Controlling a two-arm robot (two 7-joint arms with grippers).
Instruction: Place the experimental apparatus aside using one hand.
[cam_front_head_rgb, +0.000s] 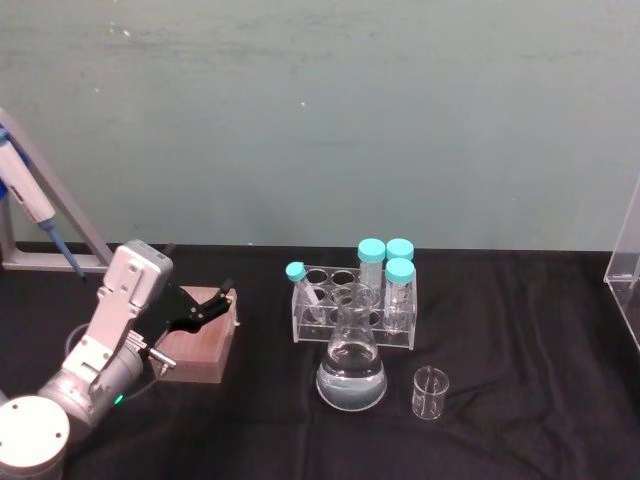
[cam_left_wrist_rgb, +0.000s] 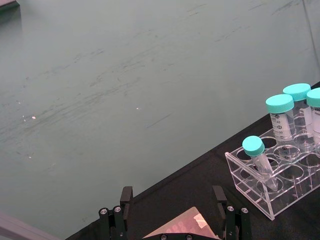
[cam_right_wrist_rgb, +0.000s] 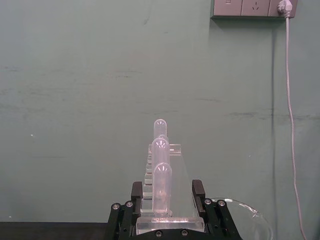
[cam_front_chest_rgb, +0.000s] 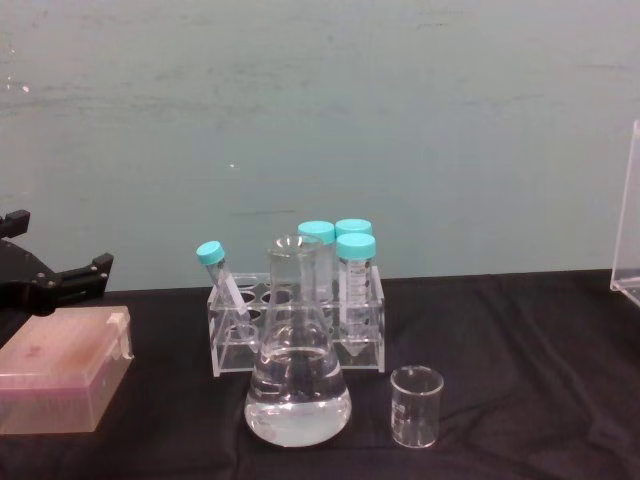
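A large conical flask (cam_front_head_rgb: 351, 372) (cam_front_chest_rgb: 297, 385) holding clear liquid stands mid-table, with a small glass beaker (cam_front_head_rgb: 431, 392) (cam_front_chest_rgb: 416, 405) just to its right. At the far right edge rises a clear acrylic stand (cam_front_head_rgb: 625, 262) (cam_front_chest_rgb: 628, 235). In the right wrist view my right gripper (cam_right_wrist_rgb: 167, 192) is shut on this narrow acrylic stand (cam_right_wrist_rgb: 165, 172), which carries long clear tubes, one finger on each side. My left gripper (cam_front_head_rgb: 215, 302) (cam_left_wrist_rgb: 172, 197) (cam_front_chest_rgb: 60, 250) hangs open at the left, above a pink box (cam_front_head_rgb: 198, 348) (cam_front_chest_rgb: 62, 375), gripping nothing.
Behind the flask is a clear tube rack (cam_front_head_rgb: 352, 318) (cam_left_wrist_rgb: 270, 192) (cam_front_chest_rgb: 300, 335) with several teal-capped tubes. A pipette (cam_front_head_rgb: 28, 200) hangs on a metal frame at far left. Beside the right gripper a curved glass rim (cam_right_wrist_rgb: 247, 217) shows. Black cloth covers the table.
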